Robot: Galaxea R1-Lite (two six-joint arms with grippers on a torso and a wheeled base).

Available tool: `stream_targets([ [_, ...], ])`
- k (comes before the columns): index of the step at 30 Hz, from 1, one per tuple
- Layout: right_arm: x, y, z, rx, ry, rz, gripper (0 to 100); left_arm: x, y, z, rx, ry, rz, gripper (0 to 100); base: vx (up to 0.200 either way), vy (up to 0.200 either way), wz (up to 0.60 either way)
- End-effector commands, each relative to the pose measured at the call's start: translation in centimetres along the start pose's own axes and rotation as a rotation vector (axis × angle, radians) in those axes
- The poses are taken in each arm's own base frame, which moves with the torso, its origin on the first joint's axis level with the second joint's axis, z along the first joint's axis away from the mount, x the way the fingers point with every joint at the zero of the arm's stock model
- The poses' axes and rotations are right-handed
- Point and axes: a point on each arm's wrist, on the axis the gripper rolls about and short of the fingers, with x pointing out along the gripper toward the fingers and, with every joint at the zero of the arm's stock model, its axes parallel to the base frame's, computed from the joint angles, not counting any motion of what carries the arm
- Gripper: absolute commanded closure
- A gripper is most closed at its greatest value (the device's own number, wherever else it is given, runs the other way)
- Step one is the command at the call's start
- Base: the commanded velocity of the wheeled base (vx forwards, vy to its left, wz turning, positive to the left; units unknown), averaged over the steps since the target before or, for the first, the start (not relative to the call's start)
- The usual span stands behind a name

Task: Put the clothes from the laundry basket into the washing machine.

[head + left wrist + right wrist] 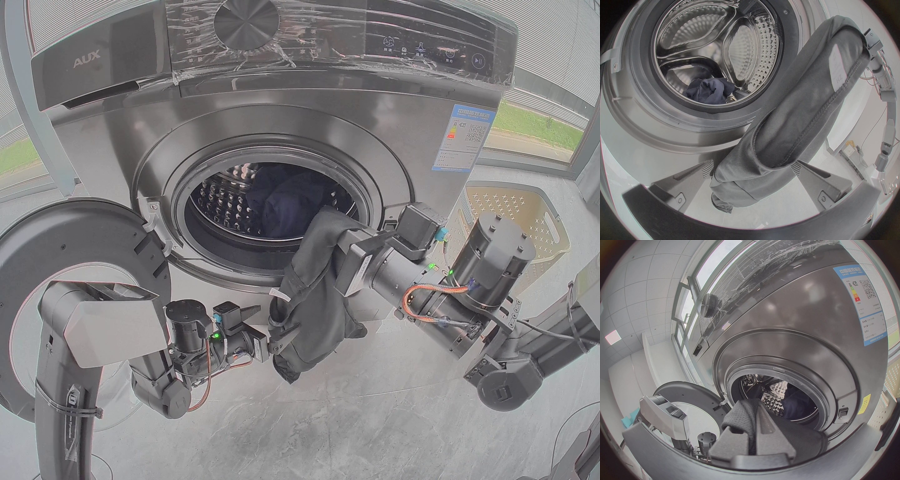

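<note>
Grey garment [319,294]: dark grey knit cloth with a stitched hem and a white tag [278,294]. It hangs in a long bunched fold in front of the washing machine [387,125], with its top at the lower right of the drum opening and its bottom end loose above the floor.
Right gripper [753,427]: jaws closed on the top of the grey garment, which drapes over both fingers just in front of the opening.
Left gripper [751,167]: jaws wide, 1 finger on each side of the garment's lower part. I cannot tell whether either finger touches the cloth.
Dark blue garment [287,200]: crumpled inside the drum [225,200], lying against the perforated steel wall.
Door [75,250]: round, swung fully open to the robot's left and hinged at the left of the opening.
Laundry basket [531,219]: beige plastic with a perforated wall. It stands on the floor just to the right of the machine, behind the right arm.
Machine front: brushed dark grey metal, with clear film [325,37] wrinkled over the control panel and a blue-edged sticker [464,137] at the upper right.
Floor [350,412]: pale grey stone-look tiles with faint veins.
Room: windows on both sides of the machine, with grass [537,125] outside, and a white tiled ceiling in the right wrist view.
</note>
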Motion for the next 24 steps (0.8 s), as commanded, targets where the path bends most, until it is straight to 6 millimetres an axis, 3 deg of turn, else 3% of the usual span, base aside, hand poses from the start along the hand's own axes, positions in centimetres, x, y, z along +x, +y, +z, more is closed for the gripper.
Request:
stream_targets([
  [1, 0.0, 0.1, -0.1, 0.001, 0.002, 0.004, 100, 0.4, 0.1, -0.7, -0.003, 0.009, -0.002, 0, 0.0, 0.0, 0.0],
  [13, -0.1, 0.3, -0.3, 0.004, 0.009, 0.009, 100, 1.8, 0.3, -0.8, 0.009, -0.023, -0.008, 0, 0.0, 0.0, 0.0],
  [14, -0.1, 0.4, -0.3, 0.004, 0.011, 0.012, 100, 1.9, 0.3, -0.7, 0.011, -0.027, -0.008, 100, 0.0, 0.0, 0.0],
  [24, -0.4, 0.2, -0.3, 0.003, 0.016, 0.005, 100, 1.8, 0.8, -0.8, 0.026, -0.029, 0.004, 100, 0.0, 0.0, 0.0],
])
